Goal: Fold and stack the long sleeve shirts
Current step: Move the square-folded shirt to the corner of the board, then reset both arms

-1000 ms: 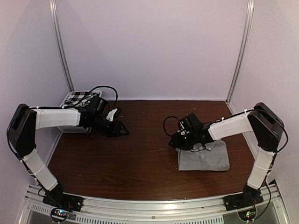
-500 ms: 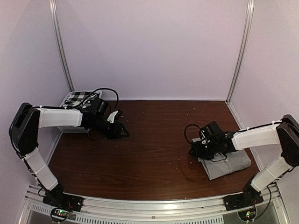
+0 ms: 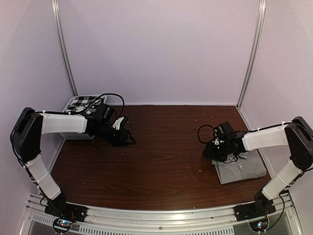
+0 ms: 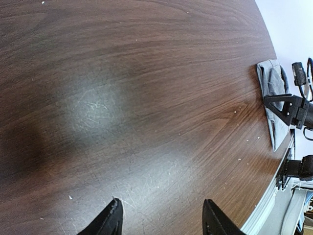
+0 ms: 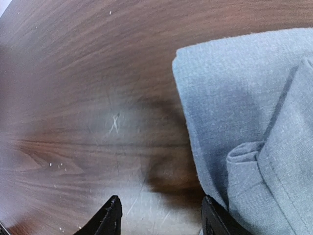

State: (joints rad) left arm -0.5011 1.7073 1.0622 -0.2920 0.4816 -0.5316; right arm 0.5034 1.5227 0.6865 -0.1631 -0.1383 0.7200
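Over at the table's far left corner sits the white basket, and the black-and-white checked shirt shows at its top. Just inboard of that corner, the left gripper hangs over bare wood on the table's left half, fingers spread apart, nothing between them. Now across to the table's right half: the right gripper is down low over the surface, fingers parted too, one tip over wood and the other right at the left edge of the grey shirt, no cloth pinched. That grey shirt lies folded into a compact bundle near the table's right edge, a folded strip of cloth showing on top
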